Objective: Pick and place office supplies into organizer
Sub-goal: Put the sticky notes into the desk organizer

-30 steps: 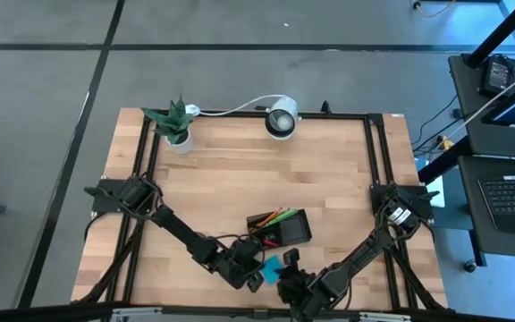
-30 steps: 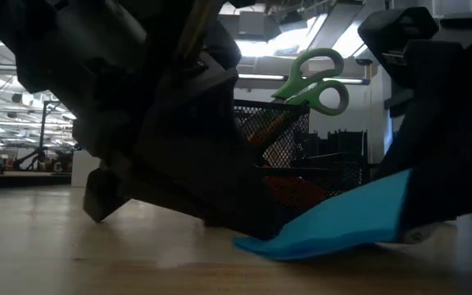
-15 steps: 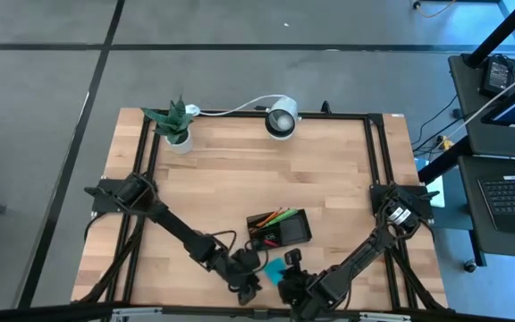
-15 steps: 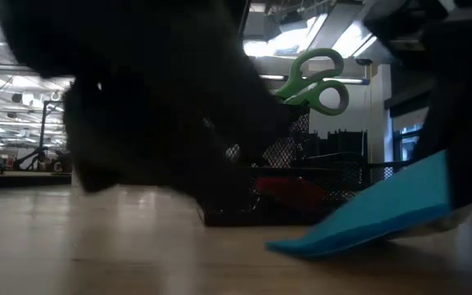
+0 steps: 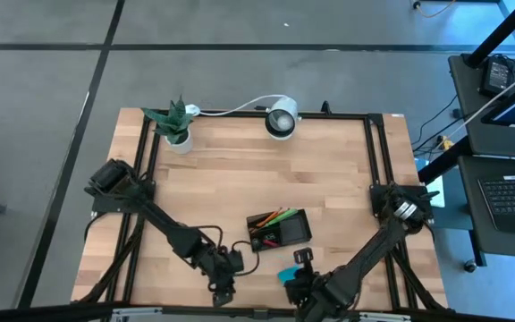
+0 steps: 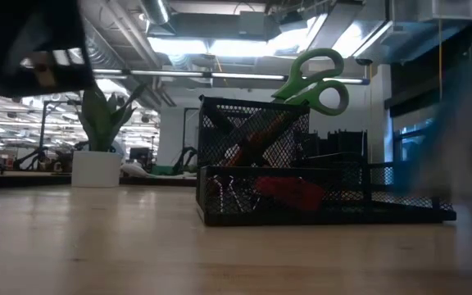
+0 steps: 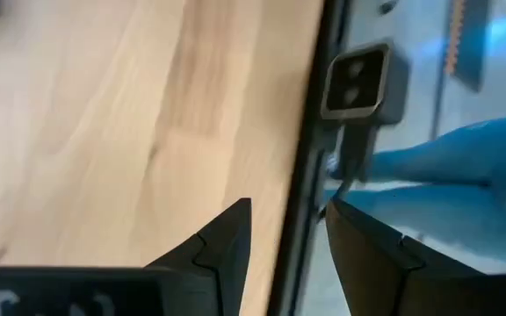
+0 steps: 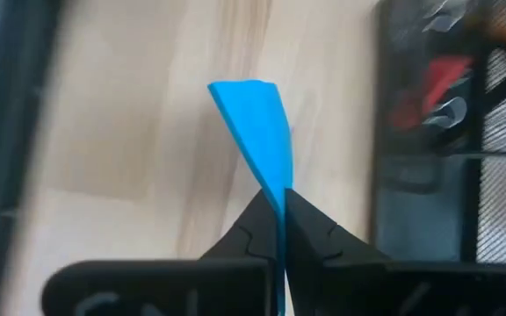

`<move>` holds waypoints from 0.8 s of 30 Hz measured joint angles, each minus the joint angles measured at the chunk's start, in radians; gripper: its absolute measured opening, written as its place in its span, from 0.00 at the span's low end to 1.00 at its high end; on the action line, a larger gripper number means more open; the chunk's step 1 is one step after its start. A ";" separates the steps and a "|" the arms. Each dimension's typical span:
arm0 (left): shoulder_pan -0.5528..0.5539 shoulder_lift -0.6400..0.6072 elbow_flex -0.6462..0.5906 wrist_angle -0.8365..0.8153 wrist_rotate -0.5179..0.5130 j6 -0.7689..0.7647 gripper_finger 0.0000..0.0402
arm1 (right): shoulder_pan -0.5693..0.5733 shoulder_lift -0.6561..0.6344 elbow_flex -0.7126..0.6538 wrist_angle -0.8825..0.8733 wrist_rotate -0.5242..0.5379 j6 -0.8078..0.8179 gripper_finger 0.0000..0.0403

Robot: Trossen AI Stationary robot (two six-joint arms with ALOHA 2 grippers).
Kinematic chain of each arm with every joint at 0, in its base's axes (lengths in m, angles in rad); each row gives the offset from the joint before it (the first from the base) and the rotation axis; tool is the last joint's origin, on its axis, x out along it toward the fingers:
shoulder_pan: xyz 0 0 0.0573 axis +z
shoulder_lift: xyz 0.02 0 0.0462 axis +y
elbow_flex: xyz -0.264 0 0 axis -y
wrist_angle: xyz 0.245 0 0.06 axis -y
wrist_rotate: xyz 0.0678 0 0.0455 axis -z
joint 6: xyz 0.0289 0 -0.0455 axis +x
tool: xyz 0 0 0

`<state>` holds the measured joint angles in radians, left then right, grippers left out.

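The blue sticky-note pad (image 5: 286, 274) is in my right gripper (image 5: 295, 266), just near of the organizer (image 5: 280, 230). The right wrist view shows the pad edge-on (image 8: 255, 132), sticking out ahead of the shut fingers. The black mesh organizer (image 6: 301, 184) holds green-handled scissors (image 6: 316, 78), orange pencils (image 5: 275, 217) and a red piece (image 6: 289, 190). My left gripper (image 5: 223, 288) is open and empty at the table's near edge, left of the pad; its wrist view (image 7: 288, 219) looks over that edge. My right gripper pinches the blue pad by one edge (image 8: 278, 189) between its two fingers (image 8: 310, 224). The pad stands edge-on in the hold and reaches out past the fingertips toward the organizer's side. No part of it shows resting on the table in the low view.
A potted green plant (image 5: 175, 125) and a white round lamp (image 5: 282, 119) stand along the far edge. A black frame rail (image 7: 310, 140) runs along the near edge by my left gripper. Bare wood lies left of the organizer.
My right gripper has raised the blue pad: its low corner lay on the table, then tipped up and came clear. My left gripper has drawn back from beside the pad toward the table's left and near edge.
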<state>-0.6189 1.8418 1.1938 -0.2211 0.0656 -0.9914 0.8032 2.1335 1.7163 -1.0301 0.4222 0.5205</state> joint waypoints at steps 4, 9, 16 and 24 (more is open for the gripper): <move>-0.018 -0.029 0.000 -0.112 -0.058 -0.016 0.36 | -0.001 -0.094 0.021 0.004 0.013 0.032 0.02; -0.037 -0.036 0.000 -0.162 -0.192 -0.016 0.36 | -0.006 -0.187 0.030 -0.138 0.106 0.129 0.02; -0.074 -0.036 0.000 -0.240 -0.387 -0.027 0.36 | -0.039 -0.197 0.009 -0.372 0.255 0.309 0.02; -0.100 -0.037 0.000 -0.286 -0.459 -0.083 0.36 | -0.070 -0.195 -0.185 -0.246 0.268 0.239 0.02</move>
<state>-0.7189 1.8050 1.1942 -0.5074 -0.3937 -1.0741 0.7332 1.9385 1.5312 -1.2766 0.6906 0.7591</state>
